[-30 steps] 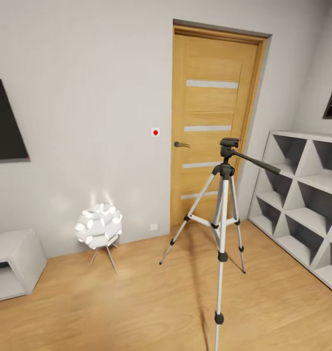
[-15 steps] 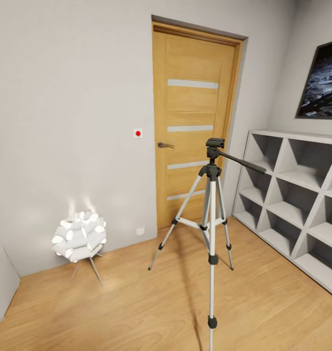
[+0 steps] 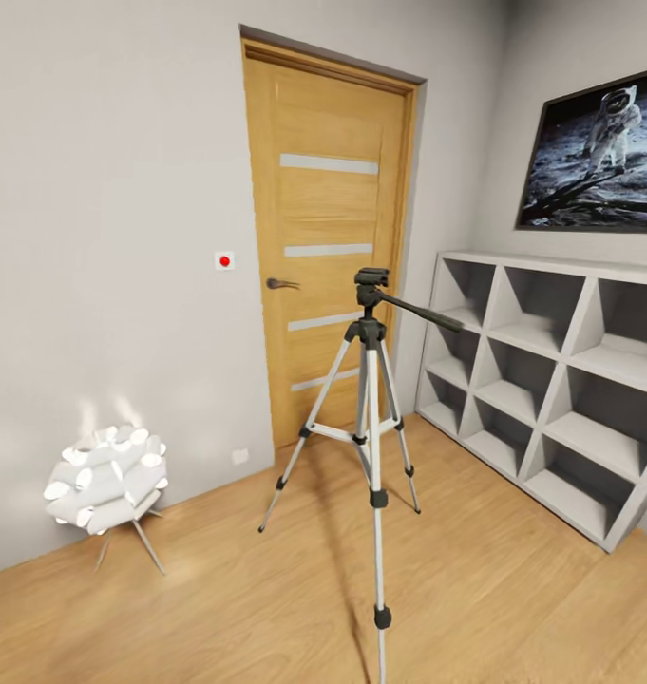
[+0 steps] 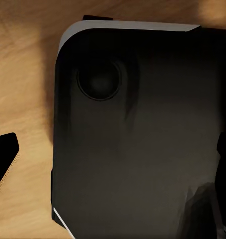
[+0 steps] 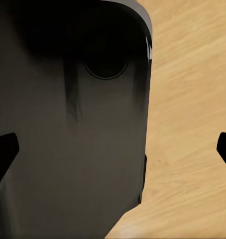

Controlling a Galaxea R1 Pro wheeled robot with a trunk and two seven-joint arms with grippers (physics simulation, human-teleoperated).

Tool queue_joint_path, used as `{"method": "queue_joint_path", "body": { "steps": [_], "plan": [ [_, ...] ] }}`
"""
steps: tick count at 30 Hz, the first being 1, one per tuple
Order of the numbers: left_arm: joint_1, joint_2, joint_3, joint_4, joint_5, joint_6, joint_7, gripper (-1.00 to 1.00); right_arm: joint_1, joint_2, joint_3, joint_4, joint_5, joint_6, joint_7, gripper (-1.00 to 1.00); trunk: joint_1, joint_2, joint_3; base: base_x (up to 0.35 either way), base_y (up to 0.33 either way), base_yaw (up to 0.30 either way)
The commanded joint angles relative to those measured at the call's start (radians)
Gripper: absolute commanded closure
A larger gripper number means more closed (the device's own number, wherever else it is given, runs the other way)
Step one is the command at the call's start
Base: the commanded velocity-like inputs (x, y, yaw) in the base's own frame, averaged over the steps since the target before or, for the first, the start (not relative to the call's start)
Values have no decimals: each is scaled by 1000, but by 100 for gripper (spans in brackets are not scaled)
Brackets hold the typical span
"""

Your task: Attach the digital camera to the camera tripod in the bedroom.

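The camera tripod (image 3: 366, 331) stands upright on the light wood floor of the bedroom, in front of a wooden door (image 3: 328, 237). Its silver legs are spread, and its black head (image 3: 371, 278) is bare, with the pan handle (image 3: 420, 312) pointing right. The digital camera is out of view. In the wrist views my left gripper (image 4: 114, 158) and right gripper (image 5: 114, 149) hang open over my own dark base and the floor, with nothing between their fingertips (image 5: 3, 152).
A white-ball floor lamp (image 3: 106, 475) stands at the left by the wall. A white cube shelf (image 3: 551, 268) lines the right wall under an astronaut picture (image 3: 594, 157). A white switch with a red dot (image 3: 224, 260) is beside the door. Open floor lies around the tripod.
The head camera has turned right, so the whole picture shifted left. The black wall screen and grey box left the view and the astronaut picture came in. The tripod itself has not moved.
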Motion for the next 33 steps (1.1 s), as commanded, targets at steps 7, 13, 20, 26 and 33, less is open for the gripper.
{"method": "queue_joint_path", "body": {
  "steps": [7,13,20,26,33],
  "plan": [
    [0,3,-6,-1,4,-4,-1,-100,-1,0,0,1,1,-1,-1,-100,0,-1,-1,0,0,-288],
    [0,24,-9,-3,0,-4,0,-100,-1,1,1,1,2,-1,-1,-100,0,-1,-1,0,0,-289],
    [0,27,-10,-2,0,-4,0,-100,-1,0,0,1,3,-1,-1,-100,0,-1,-1,0,0,-289],
    [0,26,-12,-3,1,-4,0,-100,-1,-1,0,1,2,-1,-1,-100,0,-1,-1,0,0,-289],
    [0,27,-12,-3,0,-4,0,-100,-1,-2,0,1,3,-1,-1,-100,0,-1,-1,0,0,-289]
  ]
}}
